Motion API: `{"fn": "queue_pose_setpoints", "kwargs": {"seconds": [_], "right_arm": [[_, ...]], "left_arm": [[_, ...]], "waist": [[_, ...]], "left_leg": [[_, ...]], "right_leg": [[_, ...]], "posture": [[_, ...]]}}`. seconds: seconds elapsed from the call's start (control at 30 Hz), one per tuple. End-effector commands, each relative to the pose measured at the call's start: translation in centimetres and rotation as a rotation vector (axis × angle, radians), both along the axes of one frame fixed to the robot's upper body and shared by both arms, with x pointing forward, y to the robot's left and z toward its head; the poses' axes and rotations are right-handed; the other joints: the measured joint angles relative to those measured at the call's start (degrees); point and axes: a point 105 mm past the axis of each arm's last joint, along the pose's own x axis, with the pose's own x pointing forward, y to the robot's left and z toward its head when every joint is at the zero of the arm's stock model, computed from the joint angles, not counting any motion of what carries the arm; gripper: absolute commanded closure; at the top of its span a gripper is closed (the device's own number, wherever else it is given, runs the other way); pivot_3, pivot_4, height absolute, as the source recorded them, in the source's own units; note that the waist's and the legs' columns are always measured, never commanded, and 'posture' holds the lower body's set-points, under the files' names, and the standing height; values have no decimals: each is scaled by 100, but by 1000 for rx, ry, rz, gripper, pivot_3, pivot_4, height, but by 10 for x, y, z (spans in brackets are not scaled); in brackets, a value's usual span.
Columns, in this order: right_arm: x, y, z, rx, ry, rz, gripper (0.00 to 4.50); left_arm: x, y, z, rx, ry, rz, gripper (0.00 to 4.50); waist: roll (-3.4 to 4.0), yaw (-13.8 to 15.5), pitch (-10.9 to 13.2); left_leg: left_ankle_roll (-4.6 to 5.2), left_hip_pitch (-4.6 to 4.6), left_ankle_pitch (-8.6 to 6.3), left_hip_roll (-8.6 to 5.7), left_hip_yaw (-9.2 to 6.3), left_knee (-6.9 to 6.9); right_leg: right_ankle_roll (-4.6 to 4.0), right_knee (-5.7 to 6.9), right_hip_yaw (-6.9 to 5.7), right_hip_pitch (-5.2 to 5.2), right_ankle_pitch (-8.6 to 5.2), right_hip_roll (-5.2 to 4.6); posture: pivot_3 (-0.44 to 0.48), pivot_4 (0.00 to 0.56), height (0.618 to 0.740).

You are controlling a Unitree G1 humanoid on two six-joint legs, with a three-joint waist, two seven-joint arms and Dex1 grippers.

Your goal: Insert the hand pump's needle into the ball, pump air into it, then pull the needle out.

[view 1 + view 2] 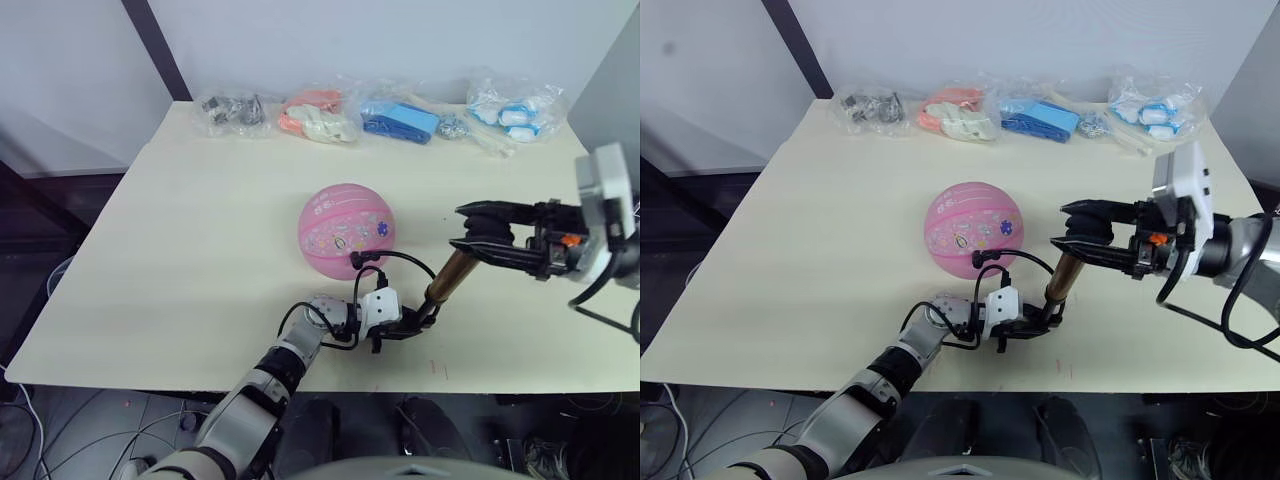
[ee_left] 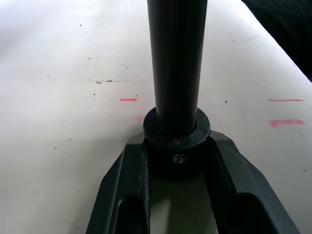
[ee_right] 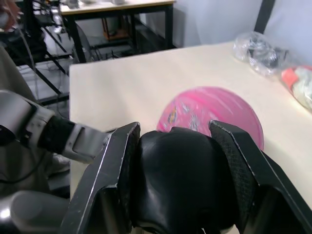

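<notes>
Cartoon prints show on the ball (image 1: 346,229), with small lettering near its top.

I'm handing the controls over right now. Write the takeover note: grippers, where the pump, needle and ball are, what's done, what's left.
Left gripper: shut on the hand pump at its black base end, holding it near the table's front edge.
Right gripper: shut on the pump's black handle at the top; pump tilted.
Ball: round, mid-table, just behind the pump.
Hose loops from the pump to the ball's near side; the needle fitting sits against the ball, apparently inserted.
Left: finish pumping if needed, then pull the needle out.
Bagged items along the far edge are untouched.
</notes>
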Motion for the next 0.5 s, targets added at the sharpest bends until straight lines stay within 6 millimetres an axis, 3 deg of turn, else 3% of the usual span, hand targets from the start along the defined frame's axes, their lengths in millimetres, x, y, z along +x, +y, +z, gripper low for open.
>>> {"fn": "queue_pose_setpoints", "kwargs": {"seconds": [0.03,0.2,0.3,0.37,0.5], "right_arm": [[-6,-6,34,39,-96,-5,2655],[-4,-6,51,68,-98,-6,2655],[-3,-5,51,65,-93,-7,2655],[-2,-3,41,41,-68,-7,2655],[4,0,2,-61,-9,-34,2655]], "left_arm": [[-14,14,-29,99,87,-4,3493],[-14,13,-29,98,89,-3,3493],[-14,13,-29,97,89,-2,3493],[-13,13,-29,97,88,-1,3493],[-13,13,-28,97,88,-1,3493]], "waist": [[0,-1,0],[3,-1,3],[5,1,6],[5,1,6],[4,0,3]], "left_leg": [[0,0,0,0,1,0],[0,0,0,3,2,0],[0,-8,0,2,2,0],[0,-11,0,-3,2,0],[0,-8,0,-8,3,-1]], "right_leg": [[0,0,1,0,0,0],[0,0,1,0,0,-5],[-1,0,0,-6,0,-11],[-1,0,0,-9,0,-19],[1,-1,-2,-6,0,-25]], "posture": [[0,150,736],[0,150,736],[0,150,736],[0,150,736],[0,150,736]]}}
